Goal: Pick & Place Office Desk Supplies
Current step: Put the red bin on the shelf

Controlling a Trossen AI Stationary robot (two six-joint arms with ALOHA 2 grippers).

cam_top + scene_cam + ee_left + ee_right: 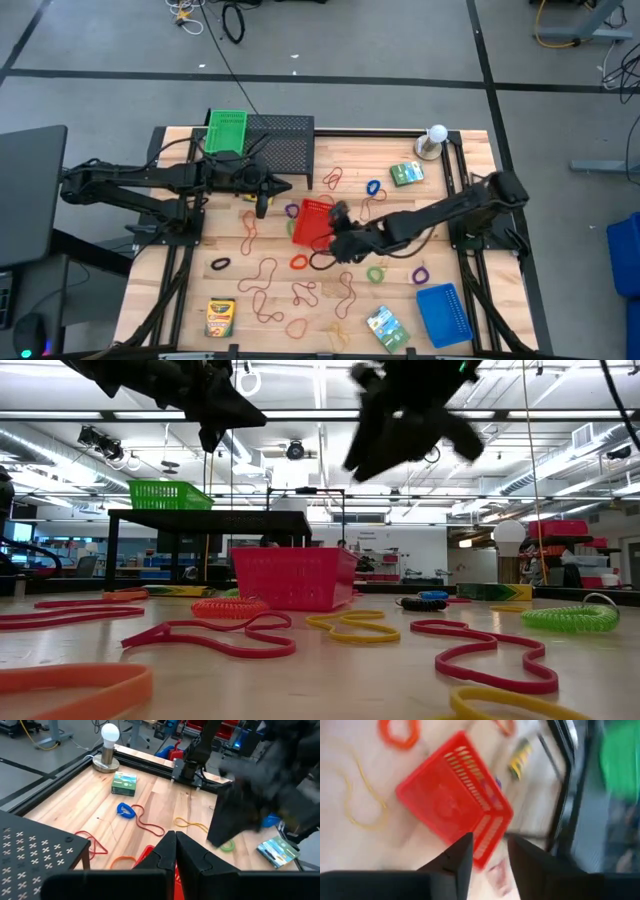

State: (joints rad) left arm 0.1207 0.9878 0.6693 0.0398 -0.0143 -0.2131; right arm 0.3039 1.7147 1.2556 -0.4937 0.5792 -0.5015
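**Rubber bands strewn around a red basket**

Orange and yellow rubber-band loops (pixel 210 637) lie closest in the low view, scattered over the wooden surface (pixel 460 240). Mid-surface sits a red basket (pixel 313 222); its inside looks bare. Right gripper (pixel 337 232) hangs at the basket's edge, fingers (pixel 462 854) parted and holding nothing. Left gripper (pixel 262 195) hovers near the black mesh rack (pixel 285 140), fingers pressed together, empty. On the rack stands a green basket (pixel 226 131), contents unseen. A blue basket (pixel 443 313), crayon box (pixel 220 316) and green packets (pixel 385 327) lie near the edges.
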